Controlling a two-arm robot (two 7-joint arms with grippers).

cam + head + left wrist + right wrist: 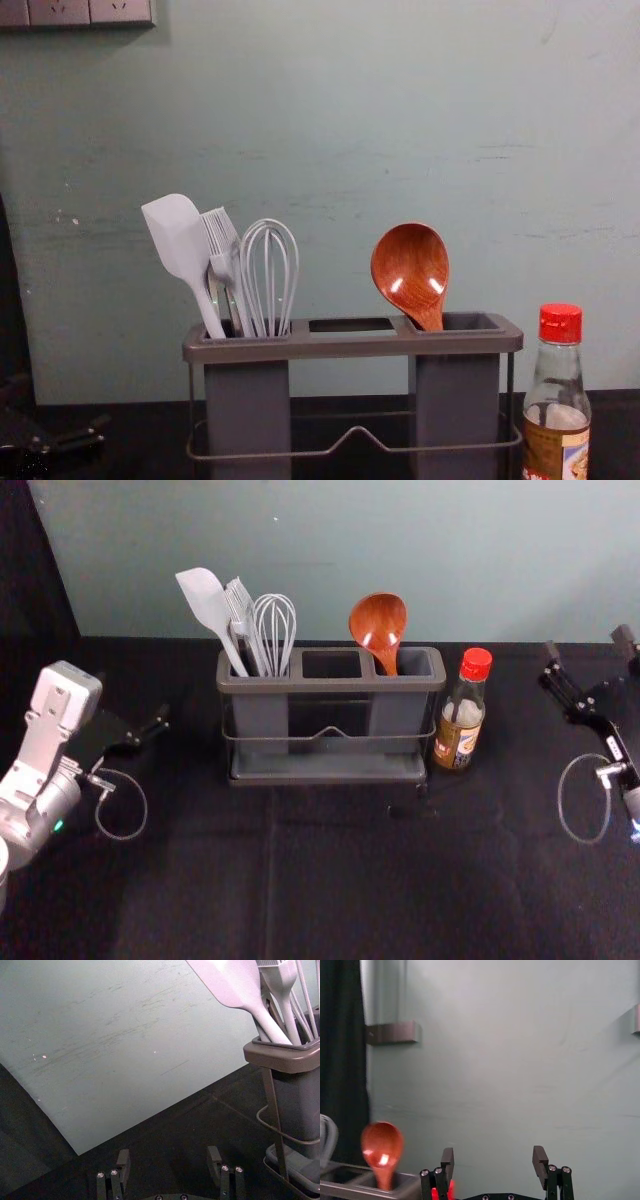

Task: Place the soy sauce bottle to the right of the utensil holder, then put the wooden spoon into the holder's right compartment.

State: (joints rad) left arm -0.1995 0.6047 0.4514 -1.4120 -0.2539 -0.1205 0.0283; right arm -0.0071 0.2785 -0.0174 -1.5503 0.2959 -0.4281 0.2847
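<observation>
My left gripper [158, 723] is open left of the utensil holder [325, 778]; the left wrist view shows this gripper [167, 1160] with nothing between its fingers. Off to the right of the soy sauce bottle, my right gripper [588, 648] is open, and the right wrist view shows the gripper [493, 1159] empty too. The red-capped soy sauce bottle [460, 720] stands upright just right of the holder; the chest view also has the bottle [558, 415] there. The wooden spoon [410, 270] rests bowl up in the holder's right compartment, its lower handle hidden inside.
A white spatula [205, 605], a brush [222, 250] and a whisk [275, 625] stand in the holder's left compartment. Behind the black-covered table [330, 880] rises a pale wall [320, 540]. A dark curtain [342, 1060] hangs at one side.
</observation>
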